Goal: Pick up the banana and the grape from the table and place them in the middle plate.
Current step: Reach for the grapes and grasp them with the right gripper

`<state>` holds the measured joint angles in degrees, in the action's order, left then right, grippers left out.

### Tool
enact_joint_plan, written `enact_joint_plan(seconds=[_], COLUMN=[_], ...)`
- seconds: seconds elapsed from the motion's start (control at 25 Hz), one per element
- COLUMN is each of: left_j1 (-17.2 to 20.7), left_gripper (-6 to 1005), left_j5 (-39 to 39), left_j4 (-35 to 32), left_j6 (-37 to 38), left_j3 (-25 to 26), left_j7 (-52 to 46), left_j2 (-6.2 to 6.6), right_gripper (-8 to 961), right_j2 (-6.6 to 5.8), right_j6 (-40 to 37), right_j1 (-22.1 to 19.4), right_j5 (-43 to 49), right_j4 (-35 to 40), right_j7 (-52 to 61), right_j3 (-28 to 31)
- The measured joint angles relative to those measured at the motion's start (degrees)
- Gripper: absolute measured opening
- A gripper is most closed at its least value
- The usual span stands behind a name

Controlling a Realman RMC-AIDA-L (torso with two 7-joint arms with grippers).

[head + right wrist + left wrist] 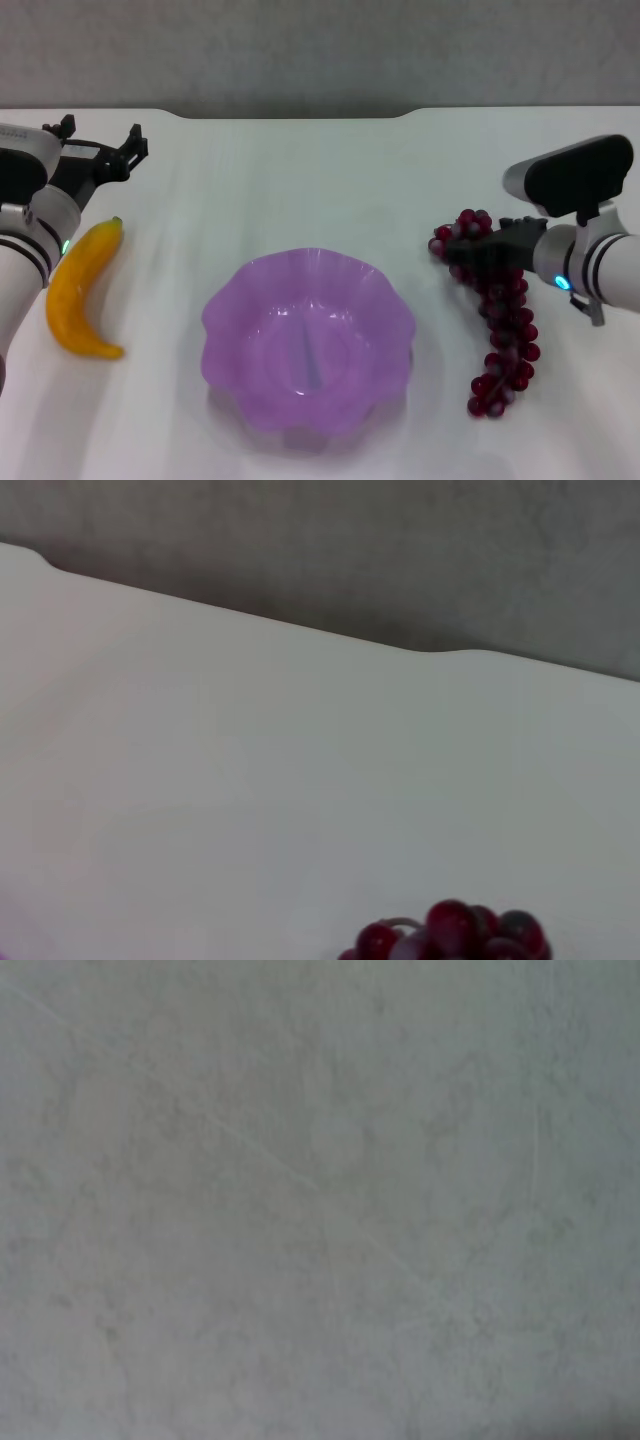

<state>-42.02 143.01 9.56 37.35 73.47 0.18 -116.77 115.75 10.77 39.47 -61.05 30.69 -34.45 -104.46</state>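
Under the right pincer (478, 250) the grape (497, 318) is lying on the desk (300, 180) — whether it is gripping, I cannot tell. Left pincer (100, 150) is hovering open beyond the banana (80, 290) — best seating deep before lifting toward the middle plate (308, 340).

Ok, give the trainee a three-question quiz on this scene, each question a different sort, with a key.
1. True or false: the banana already lies in the middle plate.
2. Multiple choice: the right gripper is
A. over the far end of the grape
B. above the plate
C. beside the banana
3. Fill in: the left gripper hangs near the table's far edge, beyond the banana's ______ stem tip.

Key
1. False; it lies on the table on the robot's left.
2. A
3. green
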Motion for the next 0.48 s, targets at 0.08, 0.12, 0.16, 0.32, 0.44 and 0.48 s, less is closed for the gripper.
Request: enact_joint_plan(seconds=[0.08, 0.12, 0.16, 0.32, 0.44, 0.48], left_j1=[0.0, 0.0, 0.0, 0.0, -0.1, -0.1], left_gripper=[897, 897, 897, 897, 897, 897], left_j5=[0.0, 0.0, -0.1, -0.1, -0.1, -0.1], left_j4=[0.0, 0.0, 0.0, 0.0, 0.0, 0.0], left_j6=[0.0, 0.0, 0.0, 0.0, 0.0, 0.0], left_j3=[0.0, 0.0, 0.0, 0.0, 0.1, 0.0], left_j7=[0.0, 0.0, 0.0, 0.0, 0.0, 0.0], left_j2=[-0.01, -0.01, 0.02, 0.07, 0.09, 0.10], right_gripper=[886, 886, 886, 886, 885, 885], right_j2=[0.00, 0.00, 0.00, 0.00, 0.00, 0.00], right_j6=[-0.2, -0.4, -0.5, -0.9, -0.7, -0.6], right_j1=[-0.2, -0.3, -0.5, -0.7, -0.7, -0.7], right_j5=[-2.0, -2.6, -3.1, -3.7, -3.8, -3.9], right_j4=[-0.1, -0.3, -0.6, -2.0, -2.1, -2.1], right_j7=[0.0, 0.0, 0.0, 0.0, 0.0, 0.0], right_j3=[-1.3, -1.6, -1.7, -1.7, -1.7, -1.7])
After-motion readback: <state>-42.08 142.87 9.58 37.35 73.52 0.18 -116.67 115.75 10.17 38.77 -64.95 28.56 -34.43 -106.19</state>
